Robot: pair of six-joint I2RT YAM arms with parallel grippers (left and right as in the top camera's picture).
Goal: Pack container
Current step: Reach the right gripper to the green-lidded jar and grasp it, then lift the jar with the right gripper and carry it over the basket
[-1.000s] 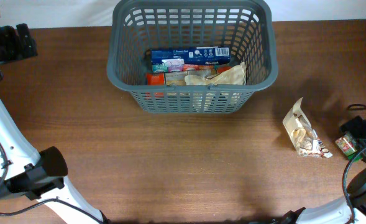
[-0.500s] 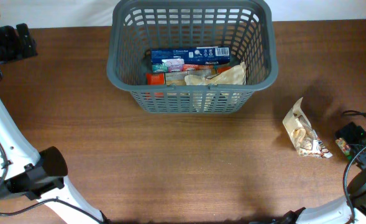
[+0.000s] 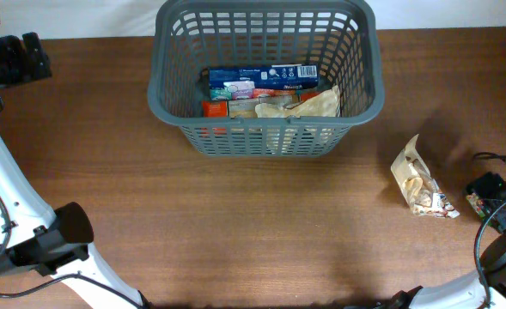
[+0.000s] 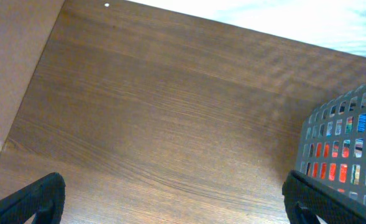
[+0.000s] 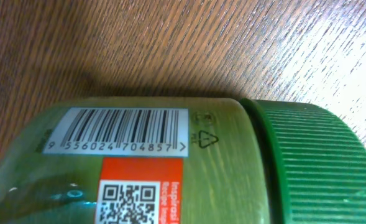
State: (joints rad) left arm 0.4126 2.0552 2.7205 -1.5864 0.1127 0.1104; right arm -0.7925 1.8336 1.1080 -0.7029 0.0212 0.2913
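The dark grey slotted basket (image 3: 265, 123) stands at the back middle of the table and holds a blue box, a red pack and a tan bag. Its corner shows in the left wrist view (image 4: 341, 124). A green bottle (image 5: 170, 168) with a ribbed green cap and a barcode label fills the right wrist view, lying on the wood. In the overhead view it is a small green and red thing (image 3: 478, 203) right at my right gripper (image 3: 490, 190), whose fingers are hidden. My left gripper (image 4: 173, 199) is open and empty at the far left (image 3: 31, 56).
A crumpled pale snack bag (image 3: 420, 184) lies on the table right of the basket, just left of the right gripper. A black cable (image 3: 493, 157) loops near the right edge. The white arm bases stand along the front and left edges.
My right gripper has shifted slightly down and toward the green bottle at the right edge. The left arm, the basket and the snack bag have not moved.
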